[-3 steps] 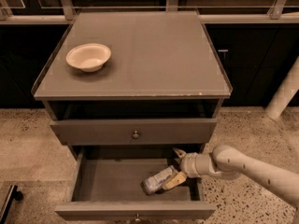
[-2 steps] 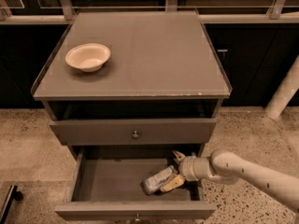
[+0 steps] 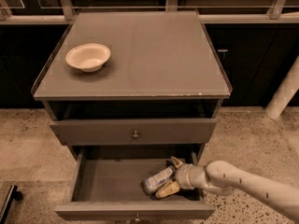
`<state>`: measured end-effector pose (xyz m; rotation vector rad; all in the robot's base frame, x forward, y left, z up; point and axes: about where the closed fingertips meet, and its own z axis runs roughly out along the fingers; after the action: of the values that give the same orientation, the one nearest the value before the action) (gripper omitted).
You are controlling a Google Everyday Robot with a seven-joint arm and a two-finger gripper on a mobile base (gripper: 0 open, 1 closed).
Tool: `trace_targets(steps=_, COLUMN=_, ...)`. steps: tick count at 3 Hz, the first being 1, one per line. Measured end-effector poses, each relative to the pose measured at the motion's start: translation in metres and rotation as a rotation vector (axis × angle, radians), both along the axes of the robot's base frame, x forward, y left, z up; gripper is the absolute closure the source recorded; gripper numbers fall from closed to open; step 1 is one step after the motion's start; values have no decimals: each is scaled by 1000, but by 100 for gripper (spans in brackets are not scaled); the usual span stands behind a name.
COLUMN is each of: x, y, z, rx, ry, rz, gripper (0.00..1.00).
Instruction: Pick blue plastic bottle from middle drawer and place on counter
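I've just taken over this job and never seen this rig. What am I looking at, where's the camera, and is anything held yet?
One camera looks down at a grey cabinet from the front; its mount isn't shown. The pale tube entering from the lower right is the robot's arm. It ends in the gripper, which is inside the open drawer, at the bottle lying there. It does not grip the bottle yet. A bowl stands on the counter, back left.

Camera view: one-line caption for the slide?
Gripper at the blue plastic bottle lying in the open drawer; cream bowl on the counter above.
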<state>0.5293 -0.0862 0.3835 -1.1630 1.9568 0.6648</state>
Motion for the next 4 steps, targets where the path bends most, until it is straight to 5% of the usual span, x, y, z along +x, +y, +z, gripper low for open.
trace_targets(steps=4, x=0, y=0, z=-1, rx=-2, ry=-1, rz=-3, gripper=87)
